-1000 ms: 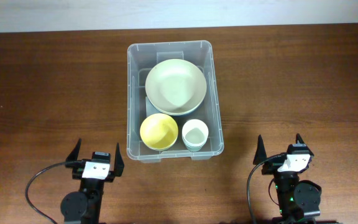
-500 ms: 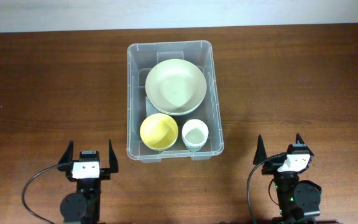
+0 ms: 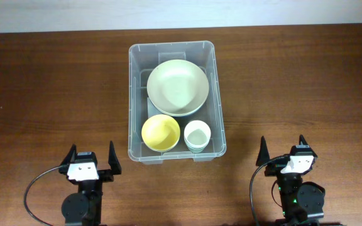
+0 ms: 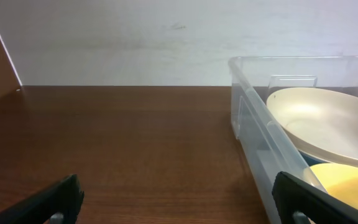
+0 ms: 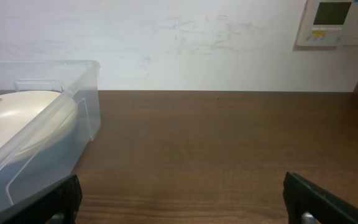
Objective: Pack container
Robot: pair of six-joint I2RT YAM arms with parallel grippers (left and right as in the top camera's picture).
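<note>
The clear plastic container (image 3: pixel 133 94) stands at the table's middle. It holds a large pale green bowl (image 3: pixel 177 86) at the back, a yellow bowl (image 3: pixel 161 132) at the front left and a small white cup (image 3: pixel 197 135) at the front right. My left gripper (image 3: pixel 92 157) is open and empty near the front edge, left of the container. My right gripper (image 3: pixel 283 149) is open and empty, right of the container. The left wrist view shows the container's wall (image 4: pixel 260 134), the pale bowl (image 4: pixel 325 127) and the yellow bowl (image 4: pixel 350 186). The right wrist view shows the container (image 5: pixel 73 99).
The brown wooden table (image 3: pixel 49 94) reaches to a white wall at the back. A white wall panel (image 5: pixel 334 23) hangs at the upper right in the right wrist view.
My left gripper has swung from pointing slightly right to straight ahead and shifted a little left and back. The right arm and the container's contents have not moved.
</note>
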